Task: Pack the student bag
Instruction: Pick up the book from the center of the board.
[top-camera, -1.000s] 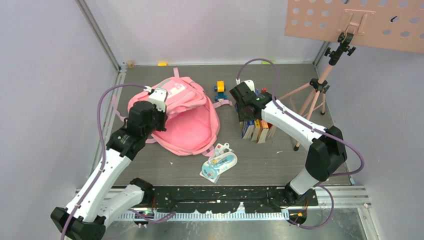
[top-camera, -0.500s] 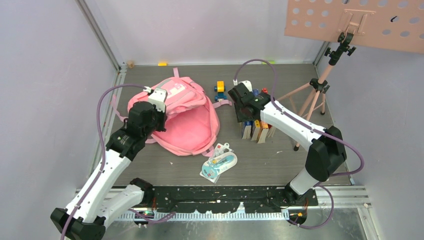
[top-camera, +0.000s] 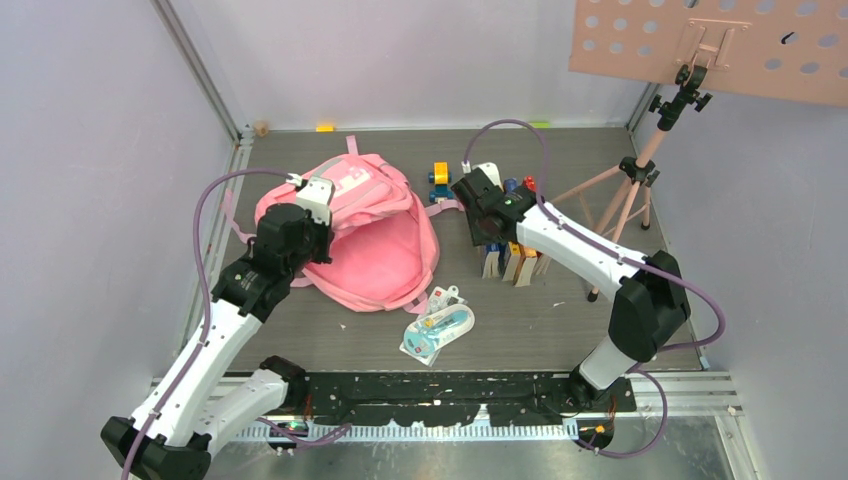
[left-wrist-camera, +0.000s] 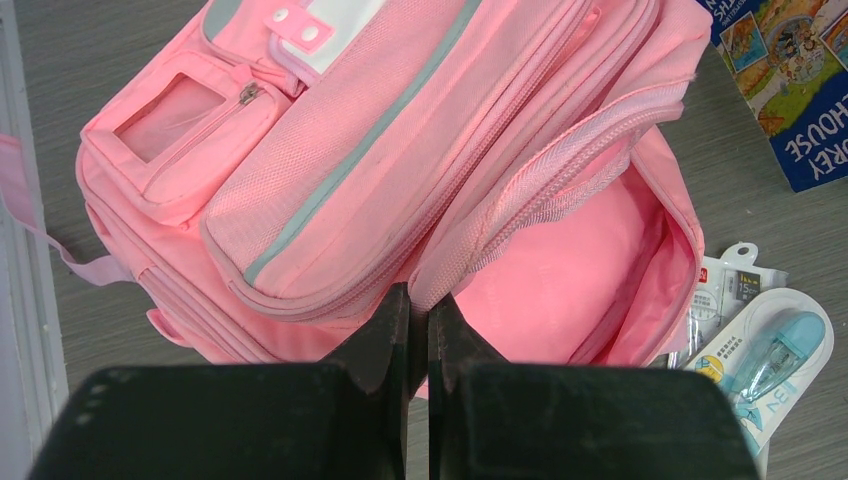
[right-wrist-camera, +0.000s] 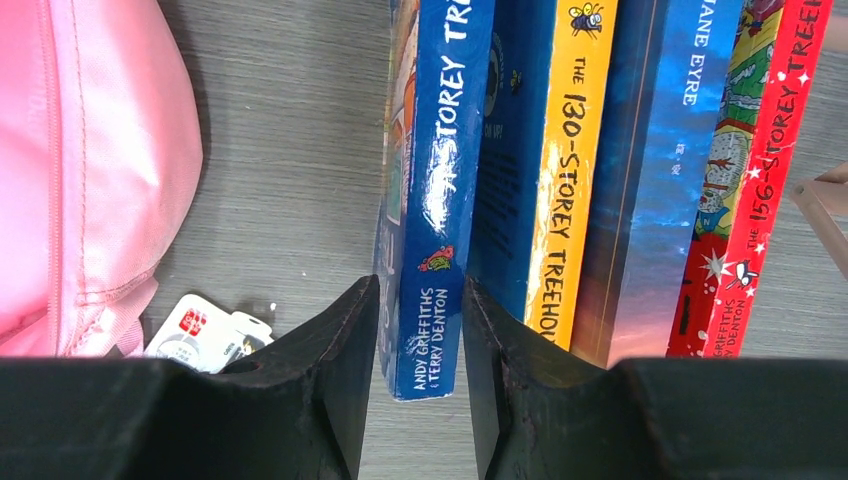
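Overhead, both sets of fingers are hidden under the arms' own wrist housings, so only the wrist cameras show the grips. The left gripper (left-wrist-camera: 418, 325) has its two black, wedge-shaped fingers drawn almost together, pinching the webbed zip edge of the student bag (top-camera: 372, 228) at the mouth of its main compartment. The right gripper (right-wrist-camera: 415, 335) has its jaws set narrowly on either side of a glossy blue book (right-wrist-camera: 432, 190), still open around it. The book's title is cut off by the frame, though the authors' names, Andy Griffiths and Terry Denton, are readable. It stands at the left end of a row of upright books (right-wrist-camera: 640, 170) with yellow, dark blue and red spines, all cropped at the top.

The bag is soft pink woven fabric. It lies flat on the grey wood-grain table (top-camera: 560, 320), left of centre and left of the books. Its front shows a grey-green stripe, a white patch with a pink snap tab, and a small window pocket. The main compartment gapes open on smooth pink lining. A blister pack holding a pale blue correction-tape dispenser (left-wrist-camera: 765, 365) lies just beside the bag's open end.
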